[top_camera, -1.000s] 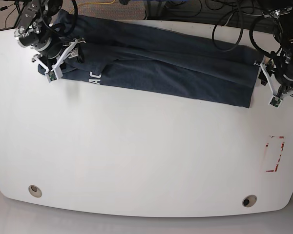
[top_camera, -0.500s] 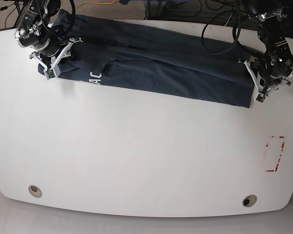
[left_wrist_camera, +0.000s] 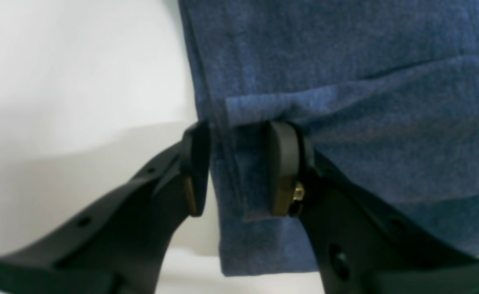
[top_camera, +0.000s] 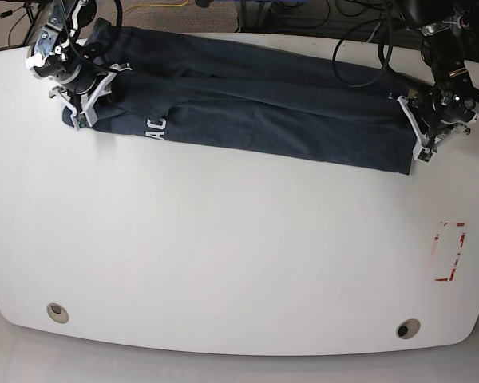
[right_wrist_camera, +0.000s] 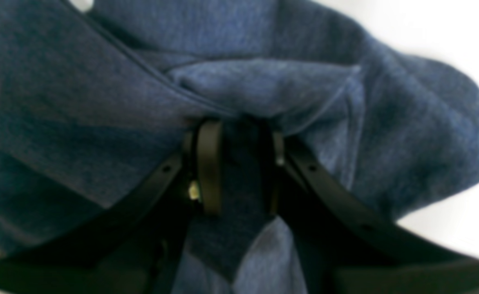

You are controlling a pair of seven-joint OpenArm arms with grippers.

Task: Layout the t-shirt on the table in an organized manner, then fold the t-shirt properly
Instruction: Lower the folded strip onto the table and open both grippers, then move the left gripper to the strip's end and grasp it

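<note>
The dark blue t-shirt (top_camera: 263, 112) lies as a long folded band across the back of the white table (top_camera: 223, 255), with white lettering (top_camera: 156, 126) near its left end. My right gripper (top_camera: 92, 96) is at that left end. In the right wrist view it (right_wrist_camera: 241, 163) is shut on a bunch of t-shirt (right_wrist_camera: 264, 85) cloth. My left gripper (top_camera: 411, 132) is at the band's right end. In the left wrist view its jaws (left_wrist_camera: 237, 167) straddle the t-shirt (left_wrist_camera: 345, 81) hem edge, still apart, with flat cloth between the pads.
A red-and-white marking (top_camera: 449, 251) sits near the table's right edge. Two round metal grommets (top_camera: 57, 312) (top_camera: 407, 329) lie near the front edge. Dark cables (top_camera: 367, 48) hang behind the table's back edge.
The left gripper moved in from beyond the shirt's right end onto its hem and narrowed. The right gripper moved down onto the left end and closed on the cloth.
</note>
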